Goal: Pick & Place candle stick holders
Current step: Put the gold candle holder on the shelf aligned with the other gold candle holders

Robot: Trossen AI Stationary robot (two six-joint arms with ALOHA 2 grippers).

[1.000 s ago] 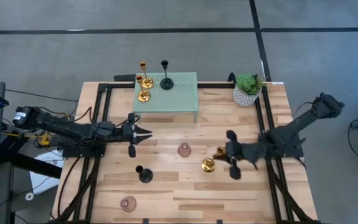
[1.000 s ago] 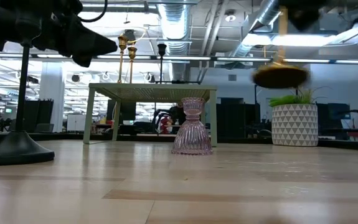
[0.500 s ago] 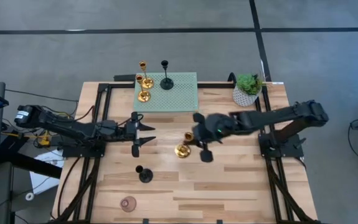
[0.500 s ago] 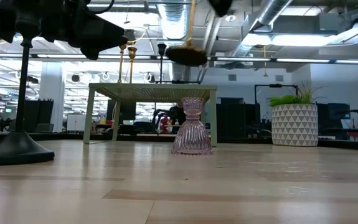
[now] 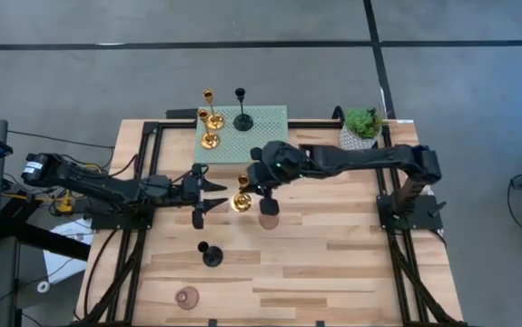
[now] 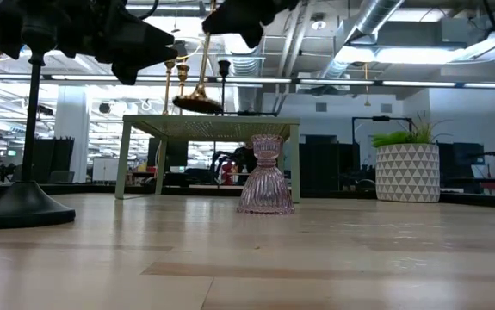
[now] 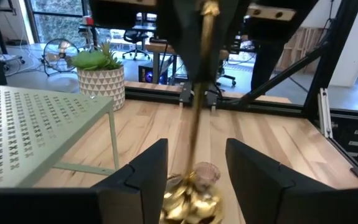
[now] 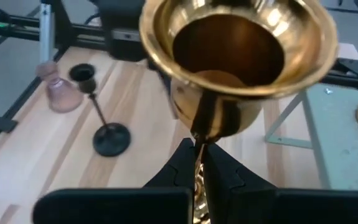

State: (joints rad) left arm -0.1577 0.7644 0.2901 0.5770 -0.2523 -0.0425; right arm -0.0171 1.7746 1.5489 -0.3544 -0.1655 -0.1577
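Note:
My right gripper (image 5: pixel 255 184) reaches over the table's middle, shut on a gold candle stick holder (image 6: pixel 200 86) that hangs in the air. My left gripper (image 5: pixel 213 195) stands open just left of the holder's base (image 5: pixel 241 202). Its fingers (image 7: pixel 142 180) point level at the base, apart from it. Two gold holders (image 5: pixel 209 127) and a black one (image 5: pixel 241 113) stand on a green perforated stand (image 5: pixel 261 136). A black holder (image 5: pixel 211 254) and two pink glass holders (image 6: pixel 266 176) (image 5: pixel 186 296) rest on their bases on the table. My right gripper pinches the gold holder's slim stem (image 8: pixel 197 146) between its two fingers, up near the stem's top end. The fingers slant down from the table's right side. The holder hangs tilted below them, round base (image 6: pixel 197 104) lowest and lifted clear of the table.
A potted green plant (image 5: pixel 362 130) stands at the far right, behind my right arm. Black frame rails (image 5: pixel 147 182) run along the table's left and right sides. The near half of the wooden table top (image 5: pixel 333 282) holds only the black and one pink holder.
My right gripper has swung from the table's right side toward the left and far edge, carrying the gold holder lifted clear, until it hangs beside my left gripper near the green stand. My left gripper has opened.

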